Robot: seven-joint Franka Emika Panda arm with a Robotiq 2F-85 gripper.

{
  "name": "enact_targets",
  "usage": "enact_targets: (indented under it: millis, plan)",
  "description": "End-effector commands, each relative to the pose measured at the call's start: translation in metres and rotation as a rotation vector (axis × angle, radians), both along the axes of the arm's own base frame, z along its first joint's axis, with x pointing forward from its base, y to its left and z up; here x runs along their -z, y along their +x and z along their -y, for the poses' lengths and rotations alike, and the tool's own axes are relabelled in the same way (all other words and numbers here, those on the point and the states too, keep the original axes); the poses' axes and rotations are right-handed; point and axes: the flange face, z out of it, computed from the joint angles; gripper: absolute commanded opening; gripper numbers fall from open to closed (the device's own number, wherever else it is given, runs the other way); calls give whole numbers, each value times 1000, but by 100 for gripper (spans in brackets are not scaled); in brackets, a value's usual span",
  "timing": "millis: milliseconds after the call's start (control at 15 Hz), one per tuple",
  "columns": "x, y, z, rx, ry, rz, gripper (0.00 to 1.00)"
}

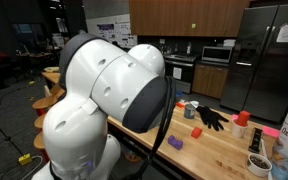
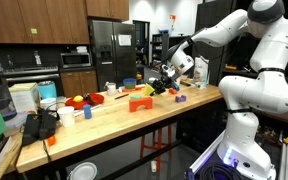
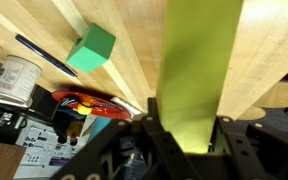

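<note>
In the wrist view my gripper [image 3: 189, 128] is shut on a long flat yellow-green block [image 3: 197, 60], which runs from between the black fingers [image 3: 154, 112] up and out of the frame. Under it lies the wooden table top [image 3: 134, 30]. A green cube [image 3: 91, 50] rests on the wood to the left of the held block, apart from it. In an exterior view the gripper [image 2: 170, 76] hangs above the middle of the table [image 2: 134, 125]. My white arm [image 1: 109, 85] fills much of an exterior view and hides the gripper there.
An orange block [image 2: 141, 103], red items [image 2: 79, 100] and a small blue block [image 2: 180, 97] lie on the table. A black glove [image 1: 211, 118], purple block [image 1: 174, 143] and red cup [image 1: 242, 119] sit near its end. A pen [image 3: 44, 55] and jar [image 3: 14, 78] lie beside the cube.
</note>
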Motion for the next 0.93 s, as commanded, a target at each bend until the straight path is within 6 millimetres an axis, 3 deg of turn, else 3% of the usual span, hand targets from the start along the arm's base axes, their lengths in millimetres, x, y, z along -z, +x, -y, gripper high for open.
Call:
enact_targets:
  millis: [0, 467, 867]
  plan:
    - [-17, 12, -14, -101, -166, 30, 16]
    - [-48, 26, -25, -290, -344, 143, 16]
    - [-53, 28, -22, -355, -279, 190, 16]
